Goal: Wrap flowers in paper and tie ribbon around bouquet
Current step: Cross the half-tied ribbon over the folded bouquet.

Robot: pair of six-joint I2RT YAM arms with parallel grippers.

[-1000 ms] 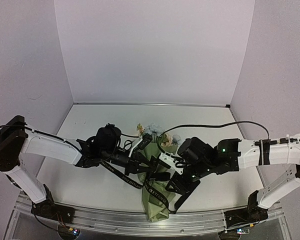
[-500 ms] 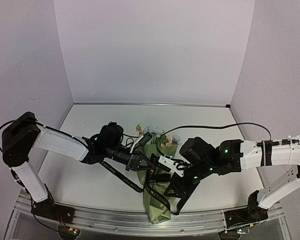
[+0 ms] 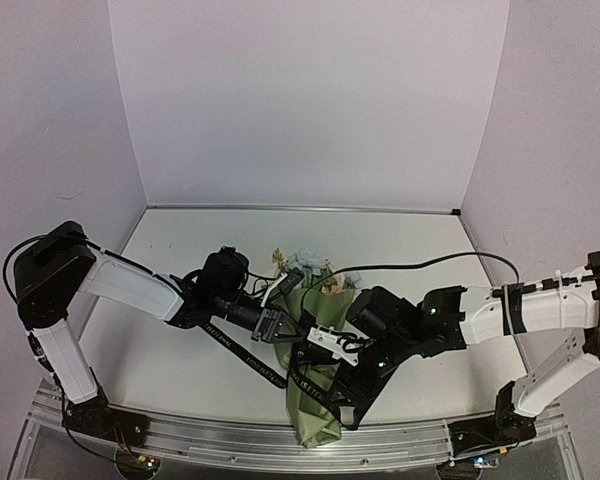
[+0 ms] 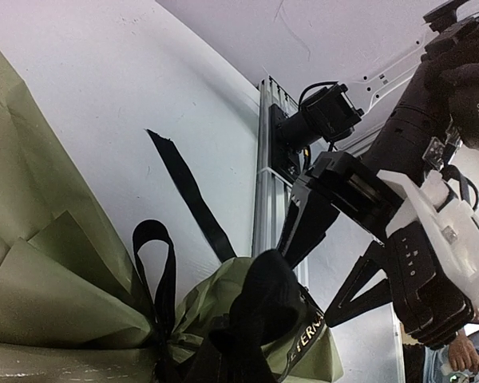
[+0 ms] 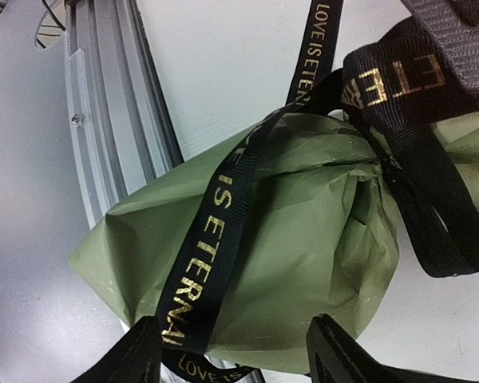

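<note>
on the left, the left gripper is clamped shut at the neck of the bouquet, seemingly pinching the ribbon near its loop. in the middle of the desk the flowers lie wrapped in the paper with the ribbon around it, so i judge only tightening the knot remains. on the right, the right gripper stands fairly wide over the cone's narrow end, holding nothing; count: one flower bunch, one sheet, one ribbon, two grippers.
</note>
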